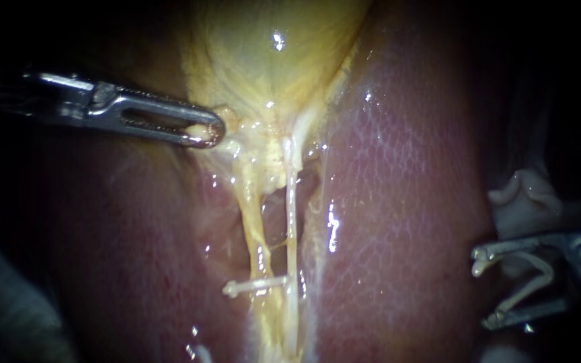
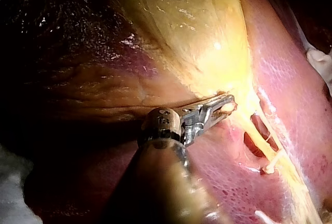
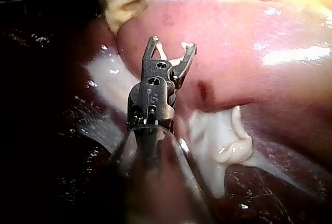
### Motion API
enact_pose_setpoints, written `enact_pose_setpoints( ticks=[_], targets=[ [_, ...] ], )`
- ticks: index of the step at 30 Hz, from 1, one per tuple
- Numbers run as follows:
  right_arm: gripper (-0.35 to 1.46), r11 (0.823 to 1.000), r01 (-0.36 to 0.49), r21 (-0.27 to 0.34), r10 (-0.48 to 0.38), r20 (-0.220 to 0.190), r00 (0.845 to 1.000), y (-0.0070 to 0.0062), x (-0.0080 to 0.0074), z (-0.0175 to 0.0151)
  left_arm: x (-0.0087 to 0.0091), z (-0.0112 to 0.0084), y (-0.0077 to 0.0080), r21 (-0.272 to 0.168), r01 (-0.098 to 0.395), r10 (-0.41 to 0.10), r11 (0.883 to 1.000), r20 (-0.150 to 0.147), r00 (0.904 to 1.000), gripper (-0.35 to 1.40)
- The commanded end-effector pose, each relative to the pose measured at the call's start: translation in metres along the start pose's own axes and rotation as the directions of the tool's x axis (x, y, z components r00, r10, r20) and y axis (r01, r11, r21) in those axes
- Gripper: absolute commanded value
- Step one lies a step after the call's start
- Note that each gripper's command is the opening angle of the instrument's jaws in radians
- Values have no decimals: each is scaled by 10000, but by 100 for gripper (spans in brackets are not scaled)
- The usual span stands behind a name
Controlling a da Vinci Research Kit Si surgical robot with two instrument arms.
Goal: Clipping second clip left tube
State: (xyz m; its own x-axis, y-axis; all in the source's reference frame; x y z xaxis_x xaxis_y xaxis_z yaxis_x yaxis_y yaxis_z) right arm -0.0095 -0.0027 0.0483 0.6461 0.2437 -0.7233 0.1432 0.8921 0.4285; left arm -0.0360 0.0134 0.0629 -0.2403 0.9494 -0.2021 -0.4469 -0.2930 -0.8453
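Close view of a yellow gallbladder lying over the pink liver. My left instrument is coming in from the left. Its slotted jaws are pressed together, pinching the gallbladder's lower edge, where it narrows.

Below that point two pale tubes are running down side by side. The left tube is the thicker and yellower; the right tube is thin and whitish. A white clip on the tube is sitting crosswise low on the left tube, with its far end reaching the right tube.

My right instrument is waiting at the right edge, well apart from both tubes. Its jaws are standing wide apart, carrying a loaded clip. The clip is white and V-shaped, with one leg seated against each jaw. These jaws are hovering over the liver, touching no tissue.
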Motion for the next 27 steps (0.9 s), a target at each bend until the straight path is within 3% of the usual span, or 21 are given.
enact_pose_setpoints(
  ticks=[1,5,15,21,27],
  targets=[
    [49,10000,-1,-1,1,0,10000,0,0,0,0,-1,0,-5,2,-2,10000,2,10000,-35],
    [49,10000,3,3,-3,30,10000,0,0,0,4,-14,2,-106,14,-13,9999,89,10000,-35],
    [49,10000,4,4,-4,29,10000,-2,1,0,25,-78,12,215,188,-182,9996,-250,9995,-35],
    [49,10000,-50,-5,50,-120,9999,1,6,3,22,-80,16,257,202,-195,9995,-289,9994,-35],
    [49,9969,-188,764,247,-767,9968,7,21,21,21,-80,17,260,205,-197,9995,-291,9994,-35]
  ],
)
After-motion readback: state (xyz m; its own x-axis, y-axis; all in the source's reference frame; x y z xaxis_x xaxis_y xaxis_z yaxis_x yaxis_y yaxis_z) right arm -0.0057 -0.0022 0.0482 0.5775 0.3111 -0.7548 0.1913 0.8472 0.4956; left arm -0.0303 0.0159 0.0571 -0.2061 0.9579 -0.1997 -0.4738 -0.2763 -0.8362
